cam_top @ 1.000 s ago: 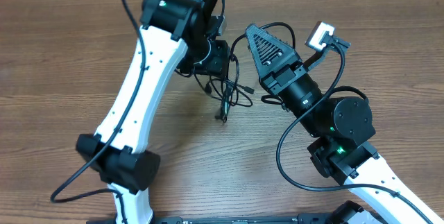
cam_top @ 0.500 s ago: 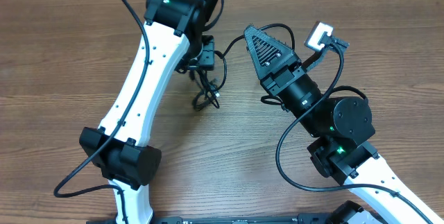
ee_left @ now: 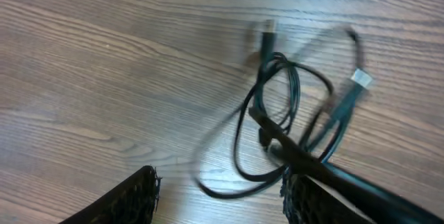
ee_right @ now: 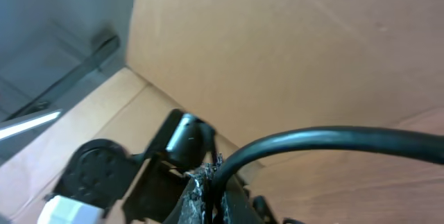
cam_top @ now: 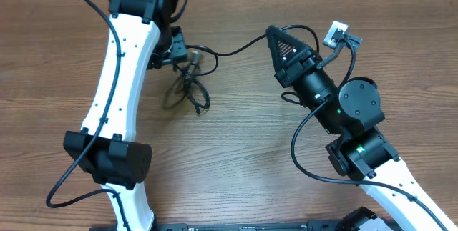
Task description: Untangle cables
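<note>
Right gripper (cam_top: 271, 31) clamps one slack cable (cam_top: 232, 51) — left gripper (ee_left: 220, 179) gapes over looped black cables (ee_left: 286, 148), wide wood table (cam_top: 236, 138) around them.

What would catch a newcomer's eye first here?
The loose tangle of thin black cables hanging above the wooden table beside the left end effector. Next, a single black cord stretching from that tangle across to the right end effector, which is pinched shut on it.
</note>
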You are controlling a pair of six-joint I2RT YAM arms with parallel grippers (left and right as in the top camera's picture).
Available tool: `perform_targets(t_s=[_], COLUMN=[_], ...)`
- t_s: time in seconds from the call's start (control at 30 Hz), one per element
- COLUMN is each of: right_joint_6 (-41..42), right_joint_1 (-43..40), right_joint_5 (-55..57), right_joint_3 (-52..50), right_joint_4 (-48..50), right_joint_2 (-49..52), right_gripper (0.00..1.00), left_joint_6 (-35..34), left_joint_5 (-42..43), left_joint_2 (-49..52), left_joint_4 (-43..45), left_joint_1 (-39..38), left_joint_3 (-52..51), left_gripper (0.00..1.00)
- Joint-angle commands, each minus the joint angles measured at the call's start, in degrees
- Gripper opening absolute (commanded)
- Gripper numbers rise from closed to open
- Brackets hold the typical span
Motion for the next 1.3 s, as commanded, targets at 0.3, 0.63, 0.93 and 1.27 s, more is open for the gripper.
perform_targets(t_s=[0.3, 0.63, 0.93, 1.27], right_joint_6=[-0.9, -0.5, -0.5, 13.2], right_joint_1=[-3.4, -3.4, -3.4, -3.4], right_joint_5=[0.2, -13.3, -11.4, -2.5], right_joint_3=[0.2, 0.2, 0.2, 0.2], right_joint_4=[-3.8, 4.0, 6.7, 7.8], right_joint_2=[-1.6, -1.6, -1.6, -1.5], right_gripper=[0.04, 0.04, 0.04, 0.04], left_joint_6=[-1.7, -1.0, 18.2, 21.3], left_joint_5=[-0.8, 4.7, 24.3, 26.9], left_joint_2=[0.5, 0.5, 0.5, 0.5], left_joint_4=[-0.2, 0.2, 0.6, 2.1], left_joint_1=[0.7, 0.5, 0.5, -2.3], left_joint_3=[-0.1, -0.1, -0.1, -1.8], left_gripper=[0.61, 0.63, 0.64, 0.64])
